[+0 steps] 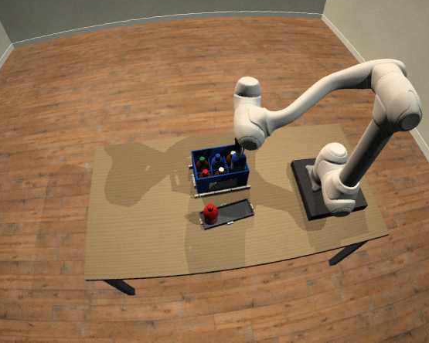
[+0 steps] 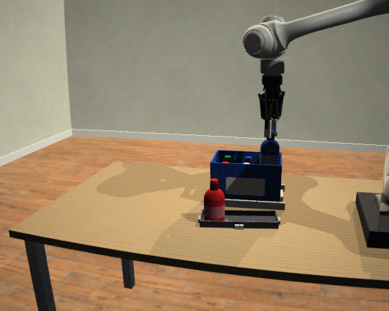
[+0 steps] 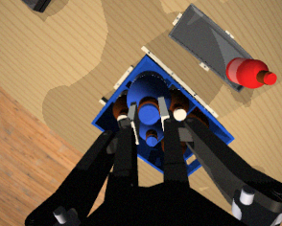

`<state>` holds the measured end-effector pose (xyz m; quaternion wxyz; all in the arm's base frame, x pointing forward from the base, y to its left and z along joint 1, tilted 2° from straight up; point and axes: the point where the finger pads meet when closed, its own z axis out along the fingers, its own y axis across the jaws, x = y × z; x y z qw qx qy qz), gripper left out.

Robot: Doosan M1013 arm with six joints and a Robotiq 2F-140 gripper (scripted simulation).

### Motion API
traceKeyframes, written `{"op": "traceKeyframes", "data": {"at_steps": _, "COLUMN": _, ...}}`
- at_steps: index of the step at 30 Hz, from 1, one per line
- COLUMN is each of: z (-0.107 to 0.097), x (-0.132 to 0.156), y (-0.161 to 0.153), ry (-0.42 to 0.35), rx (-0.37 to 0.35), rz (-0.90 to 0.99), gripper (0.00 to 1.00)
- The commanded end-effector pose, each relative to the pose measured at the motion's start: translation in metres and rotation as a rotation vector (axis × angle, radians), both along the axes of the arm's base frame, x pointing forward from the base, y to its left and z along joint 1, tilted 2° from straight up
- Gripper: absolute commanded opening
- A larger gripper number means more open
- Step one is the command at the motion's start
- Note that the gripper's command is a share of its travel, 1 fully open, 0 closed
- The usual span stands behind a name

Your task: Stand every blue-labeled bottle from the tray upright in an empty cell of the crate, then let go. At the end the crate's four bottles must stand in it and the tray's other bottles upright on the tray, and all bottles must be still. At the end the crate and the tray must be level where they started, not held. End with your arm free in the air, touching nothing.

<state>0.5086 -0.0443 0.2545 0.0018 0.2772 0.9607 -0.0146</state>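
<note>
My gripper [image 1: 238, 147] [image 2: 270, 133] [image 3: 149, 108] is shut on the neck of a blue bottle [image 1: 238, 162] [image 2: 270, 148] [image 3: 148, 87]. The bottle hangs upright, its lower part inside the front right cell of the blue crate [image 1: 202, 188] [image 2: 246, 171] [image 3: 223, 137]; its base is hidden. It stands higher than the crate's other bottles. Another blue bottle [image 1: 218, 162] is in the back middle cell. The tray [image 1: 234, 211] [image 2: 254, 218] [image 3: 203, 40] holds one upright red bottle [image 1: 210, 215] [image 2: 214, 201] [image 3: 246, 73] at its left end.
The other crate cells hold brown bottles: a green cap [image 1: 202, 158] back left, a red cap [image 1: 205, 171] front left, a white cap [image 1: 221, 169] [image 3: 179, 114] front middle and a white cap [image 3: 123, 118] back right. Pale rails [image 1: 223, 191] [image 2: 253, 204] border the crate.
</note>
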Motion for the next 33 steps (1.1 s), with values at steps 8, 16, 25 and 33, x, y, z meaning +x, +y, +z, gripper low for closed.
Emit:
{"op": "traceKeyframes", "data": {"at_steps": 8, "z": -0.01, "x": 0.0, "y": 0.0, "ry": 0.0, "rx": 0.0, "rz": 0.0, "gripper": 0.0}}
{"op": "traceKeyframes", "data": {"at_steps": 16, "z": -0.018, "x": 0.0, "y": -0.001, "ry": 0.0, "rx": 0.0, "rz": 0.0, "gripper": 0.0}}
{"op": "traceKeyframes", "data": {"at_steps": 25, "z": -0.027, "x": 0.0, "y": -0.001, "ry": 0.0, "rx": 0.0, "rz": 0.0, "gripper": 0.0}}
{"op": "traceKeyframes", "data": {"at_steps": 33, "z": -0.031, "x": 0.0, "y": -0.001, "ry": 0.0, "rx": 0.0, "rz": 0.0, "gripper": 0.0}}
